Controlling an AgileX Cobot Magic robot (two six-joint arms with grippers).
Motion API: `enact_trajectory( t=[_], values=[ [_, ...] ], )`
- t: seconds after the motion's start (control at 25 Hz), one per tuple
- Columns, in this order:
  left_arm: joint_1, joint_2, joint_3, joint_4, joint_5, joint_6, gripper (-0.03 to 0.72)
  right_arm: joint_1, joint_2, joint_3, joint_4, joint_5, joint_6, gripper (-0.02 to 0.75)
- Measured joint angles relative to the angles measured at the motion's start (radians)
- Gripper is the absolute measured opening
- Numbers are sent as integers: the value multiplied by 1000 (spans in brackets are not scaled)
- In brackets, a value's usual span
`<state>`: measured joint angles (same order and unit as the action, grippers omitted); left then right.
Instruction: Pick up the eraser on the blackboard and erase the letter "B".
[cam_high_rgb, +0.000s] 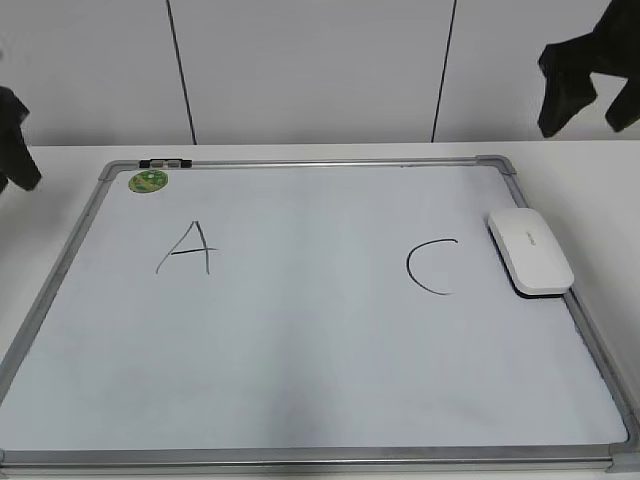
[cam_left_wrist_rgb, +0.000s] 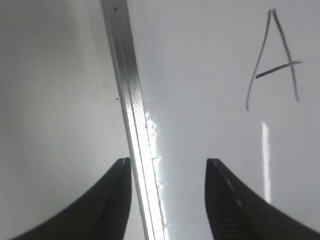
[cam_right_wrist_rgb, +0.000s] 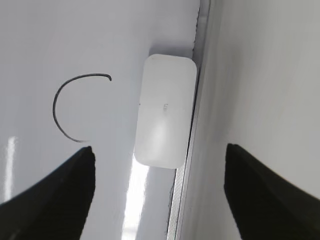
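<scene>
The space between the "A" (cam_high_rgb: 186, 250) and the "C" (cam_high_rgb: 433, 266) on the blackboard (cam_high_rgb: 300, 455) is blank; no letter "B" is visible. Risk: a wiping pass could remove a neighbouring letter instead. The eraser (cam_right_wrist_rgb: 165, 111) lies ahead of the right gripper (cam_right_wrist_rgb: 160, 192), beside the "C" and against the frame, so a finger may catch the rail. Both the right gripper and the left gripper (cam_left_wrist_rgb: 167, 200) are spread apart and empty.

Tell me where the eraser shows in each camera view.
Exterior view: the eraser lies at the blackboard's right edge, right of the letter C.
Left wrist view: not in it.
Right wrist view: the eraser is near centre, against the frame.
Shared landmark: the letter C, in the exterior and right wrist views.
</scene>
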<state>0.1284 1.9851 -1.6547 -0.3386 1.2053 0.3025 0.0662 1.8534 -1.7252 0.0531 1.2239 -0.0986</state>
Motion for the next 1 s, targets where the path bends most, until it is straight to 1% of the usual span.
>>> enact_trajectory(
  t=[0.2, 0.32, 0.44, 0.6, 0.72, 0.8, 0.84, 0.88, 0.96, 1.0],
  values=[
    [0, -147, 0, 22, 16, -56, 353, 0, -142, 0, 0, 13, -1, 596],
    [0, -274, 0, 44, 20, -95, 352, 0, -207, 0, 0, 18, -2, 595],
    [0, -412, 35, 52, 22, -114, 353, 0, -281, 6, 5, 21, -2, 595],
    [-2, -579, 135, 52, 36, -120, 353, 0, -418, 47, 2, 26, -7, 595],
    [-16, -679, 227, 58, 42, -129, 353, 0, -465, 64, 2, 26, -8, 595],
    [-31, -742, 295, 58, 42, -142, 353, 0, -599, 136, 2, 28, -10, 594],
    [-42, -777, 325, 58, 42, -147, 353, 0, -599, 136, 2, 28, -10, 594],
    [-53, -813, 362, 58, 44, -153, 353, 0, -692, 198, 0, 30, -10, 594],
    [-74, -881, 431, 58, 44, -157, 353, 0, -785, 261, -4, 35, -10, 594],
    [-85, -920, 468, 58, 44, -160, 353, 0, -785, 261, -4, 35, -10, 594]
  ],
)
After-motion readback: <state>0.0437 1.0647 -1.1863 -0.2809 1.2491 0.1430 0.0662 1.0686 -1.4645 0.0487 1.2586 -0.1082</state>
